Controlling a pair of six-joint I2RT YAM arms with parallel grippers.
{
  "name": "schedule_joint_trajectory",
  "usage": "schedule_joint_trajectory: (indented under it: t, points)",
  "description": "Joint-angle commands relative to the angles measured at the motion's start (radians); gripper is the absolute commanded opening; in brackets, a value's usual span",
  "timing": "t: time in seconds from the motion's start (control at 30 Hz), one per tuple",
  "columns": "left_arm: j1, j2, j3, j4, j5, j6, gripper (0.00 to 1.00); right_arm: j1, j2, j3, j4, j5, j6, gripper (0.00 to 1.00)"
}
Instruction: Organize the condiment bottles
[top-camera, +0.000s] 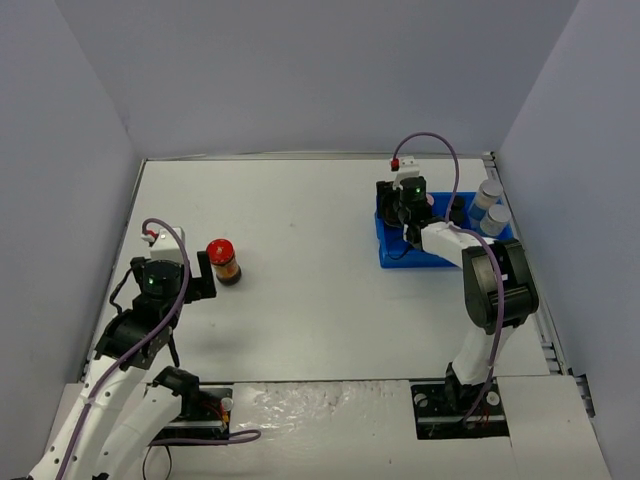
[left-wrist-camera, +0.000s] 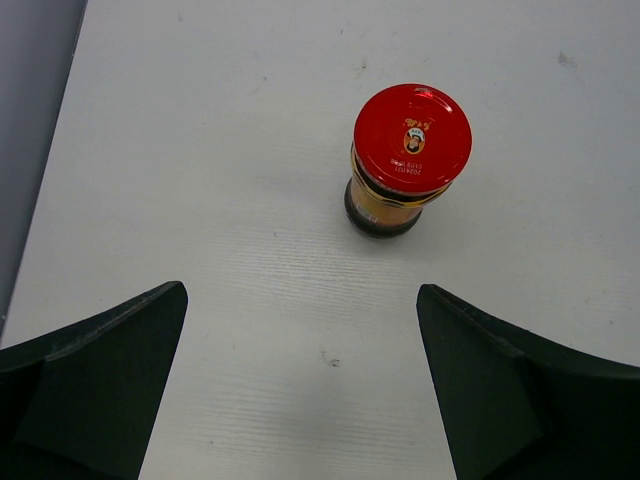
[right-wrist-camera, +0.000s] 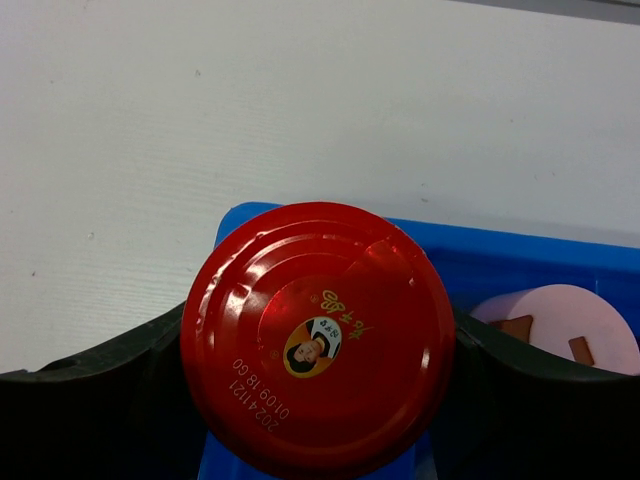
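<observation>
A red-lidded dark sauce jar (top-camera: 223, 260) (left-wrist-camera: 410, 150) stands upright on the white table, left of centre. My left gripper (top-camera: 204, 268) (left-wrist-camera: 300, 292) sits just short of it, open, with nothing between its black fingers (left-wrist-camera: 120, 370). Over the blue tray's (top-camera: 392, 255) (right-wrist-camera: 520, 262) left part, my right gripper (top-camera: 408, 215) (right-wrist-camera: 318, 350) is shut on a second red-lidded jar (right-wrist-camera: 318, 338), one finger on each side of its lid. To its right in the tray sits a pink-capped bottle (right-wrist-camera: 555, 325). Two silver-lidded jars (top-camera: 489, 192) (top-camera: 495, 218) stand in the right part of the tray.
Grey walls close the table in on the left, back and right. The right table edge (top-camera: 520, 250) runs close behind the silver-lidded jars. The right arm's forearm (top-camera: 495, 280) stretches over the table in front of the tray.
</observation>
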Motion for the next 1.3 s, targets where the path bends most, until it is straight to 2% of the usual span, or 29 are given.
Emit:
schedule_joint_trajectory:
  t: [0.0, 0.13, 0.4, 0.63, 0.93, 1.07, 1.17, 1.27]
  points:
    - [0.008, 0.044, 0.032, 0.052, 0.042, -0.058, 0.97, -0.009, -0.061, 0.003, 0.203, 0.006, 0.005, 0.38]
    - [0.007, 0.088, 0.053, 0.051, 0.057, -0.112, 0.97, -0.008, -0.101, -0.008, 0.177, 0.003, 0.004, 0.65]
    - [0.007, 0.320, 0.163, 0.051, 0.105, -0.164, 0.97, -0.007, -0.276, 0.021, 0.045, -0.040, -0.019, 0.99]
    - [0.019, 0.534, 0.271, 0.039, 0.101, -0.189, 0.97, -0.001, -0.443, 0.066, -0.141, -0.038, 0.001, 1.00]
    - [0.059, 0.705, 0.354, 0.016, 0.105, -0.183, 0.97, 0.007, -0.655, 0.029, -0.221, -0.101, 0.062, 1.00]
    - [0.073, 0.759, 0.371, 0.010, 0.151, -0.178, 0.97, 0.011, -0.724, 0.008, -0.252, -0.112, 0.070, 1.00]
    - [0.074, 0.802, 0.380, 0.000, 0.180, -0.186, 0.92, 0.011, -0.755, -0.011, -0.271, -0.111, 0.080, 1.00]
    - [0.071, 0.831, 0.386, 0.012, 0.231, -0.201, 0.79, 0.011, -0.786, -0.023, -0.290, -0.088, 0.105, 1.00]
